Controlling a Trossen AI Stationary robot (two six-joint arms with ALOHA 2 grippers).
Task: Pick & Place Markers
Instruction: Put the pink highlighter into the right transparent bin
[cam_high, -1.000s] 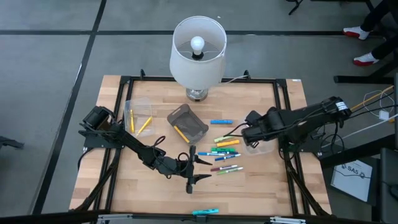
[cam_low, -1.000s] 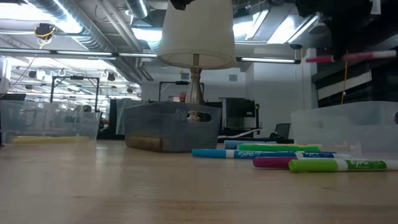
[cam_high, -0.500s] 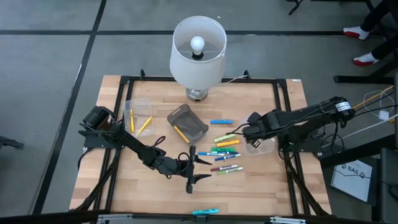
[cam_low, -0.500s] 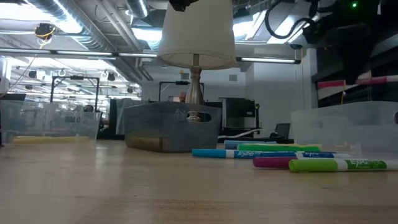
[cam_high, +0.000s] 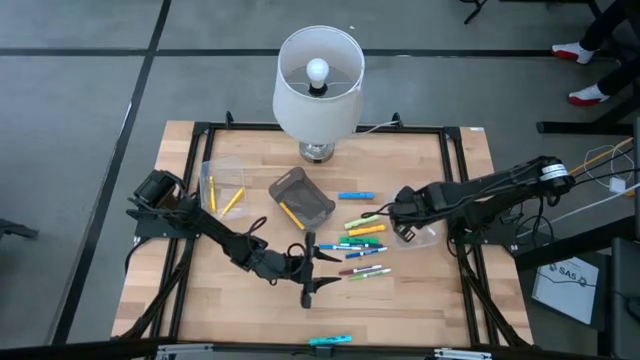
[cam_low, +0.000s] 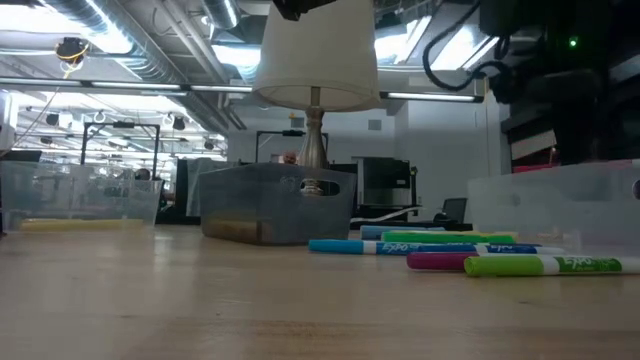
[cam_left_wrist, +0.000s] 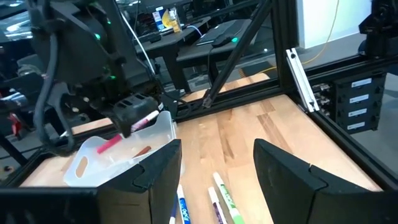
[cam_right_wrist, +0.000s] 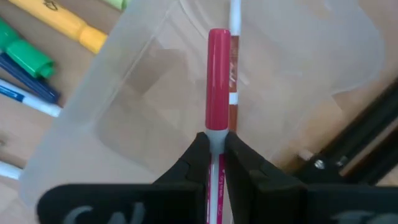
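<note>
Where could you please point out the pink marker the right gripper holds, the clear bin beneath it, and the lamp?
pink marker (cam_right_wrist: 218, 74), right wrist view, on its pink cap.
clear bin (cam_right_wrist: 118, 93), right wrist view, on its near wall.
lamp (cam_high: 318, 88), high view, on the shade's rim.

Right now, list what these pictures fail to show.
- Clear bin contents: high view, covered by the right end effector.
- Pink marker barrel: right wrist view, hidden between the fingers.
- Left end effector: low view, not in the picture.
- Marker labels: high view, too small.
</note>
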